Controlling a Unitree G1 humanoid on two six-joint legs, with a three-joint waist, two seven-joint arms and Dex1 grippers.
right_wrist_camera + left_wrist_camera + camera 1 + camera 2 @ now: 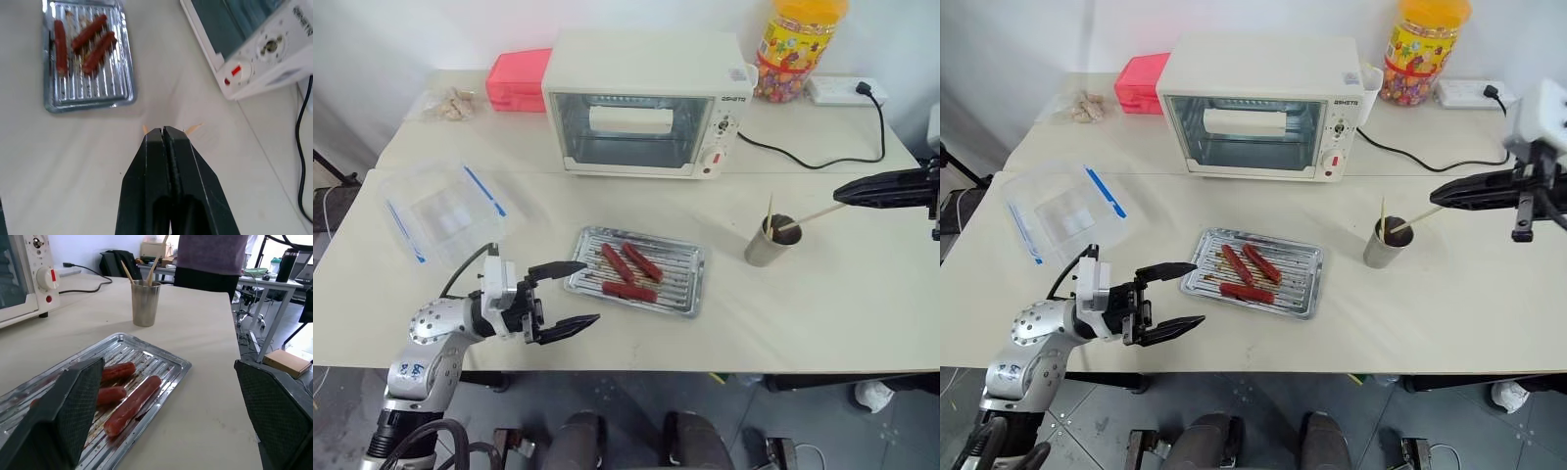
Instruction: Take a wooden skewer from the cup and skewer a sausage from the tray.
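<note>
Pale tabletop [822, 294] against a white wall, with a toaster oven [641, 103] at the back and a candy jar [798, 44] behind the cup [767, 245]. From the head camera: right gripper [1438, 195] pressed together on a wooden skewer [1415, 218], thin, pale and slanting, its lower end in the cup among other sticks; left gripper [570, 294] spread wide just beside the tray [690, 284], nothing in it. From the left wrist: three reddish-brown sausages in the ribbed tray, the nearest sausage [132, 404] lying lengthwise between the open fingers. From the right wrist: closed tips with pale stick ends on either side. Likely risks: a slender stick slipping or rotating in a narrow pinch, snagging its neighbours and tipping the cup; a round sausage rolling unless braced.
</note>
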